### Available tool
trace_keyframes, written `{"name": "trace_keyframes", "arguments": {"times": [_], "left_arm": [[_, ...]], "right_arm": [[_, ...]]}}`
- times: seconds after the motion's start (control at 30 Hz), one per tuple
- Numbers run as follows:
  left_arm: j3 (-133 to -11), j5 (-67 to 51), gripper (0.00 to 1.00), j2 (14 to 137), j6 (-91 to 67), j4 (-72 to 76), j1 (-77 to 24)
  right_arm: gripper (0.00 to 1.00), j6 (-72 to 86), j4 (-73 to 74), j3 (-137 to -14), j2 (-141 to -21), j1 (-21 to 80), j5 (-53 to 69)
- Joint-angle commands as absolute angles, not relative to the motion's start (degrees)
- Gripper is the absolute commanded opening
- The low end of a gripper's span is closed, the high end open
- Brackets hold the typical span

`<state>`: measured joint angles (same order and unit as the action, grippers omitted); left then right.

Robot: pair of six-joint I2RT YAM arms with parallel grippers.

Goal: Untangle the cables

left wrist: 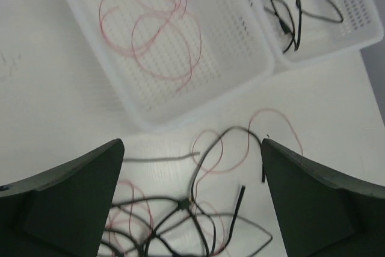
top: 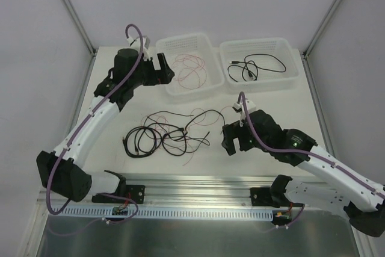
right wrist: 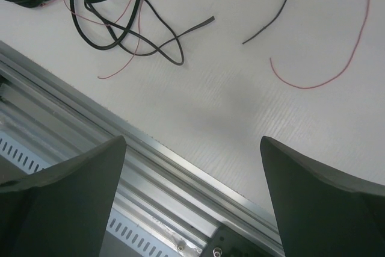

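- At table centre, top view: tangled cables [top: 165, 133], black loops laced with finer red strands, flat on the white table [top: 120, 103].
- At 12 o'clock from the tangle: left basket [top: 183, 38], one loose red wire [top: 191, 70] coiled inside.
- At 1 o'clock from the tangle, just beside that basket: right basket [top: 252, 43], one black cable [top: 258, 64] inside, plug ends near its left wall.
- At 11 o'clock from the tangle: left gripper [left wrist: 192, 144], jaws spread wide, gripping nothing, high above the table near the left basket's near left corner.
- At 3 o'clock from the tangle: right gripper [right wrist: 192, 141], jaws spread wide, likewise empty, over bare table near stray black and red ends, clear of them.
- At 6 o'clock: metal rail [top: 198, 182] along the near table edge.
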<state>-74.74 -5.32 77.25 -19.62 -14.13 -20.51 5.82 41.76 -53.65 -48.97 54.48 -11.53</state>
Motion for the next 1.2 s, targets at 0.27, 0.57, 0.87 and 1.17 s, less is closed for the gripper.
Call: {"name": "trace_keyframes", "arguments": {"times": [0.27,0.57,0.87,1.17], "left_arm": [[-44.66,0.95,0.86,63.64,-31.19,-26.98,-20.3],[-40.08,3.87,0.61,69.43,-37.53,-23.21,-20.39],[-40.17,5.09,0.36,78.48,-38.93,-19.69,-22.15],[-42.79,4.74,0.0,72.36,-34.74,-22.66,-26.53]], "right_arm": [[0.95,9.75,32.44,-53.35,-58.53,55.28,-0.79],[0.94,10.81,32.34,-53.97,-61.96,58.09,-1.32],[0.94,11.6,32.7,-52.56,-61.44,59.76,-3.43],[0.94,11.69,33.4,-52.03,-59.86,60.29,-5.1]]}}
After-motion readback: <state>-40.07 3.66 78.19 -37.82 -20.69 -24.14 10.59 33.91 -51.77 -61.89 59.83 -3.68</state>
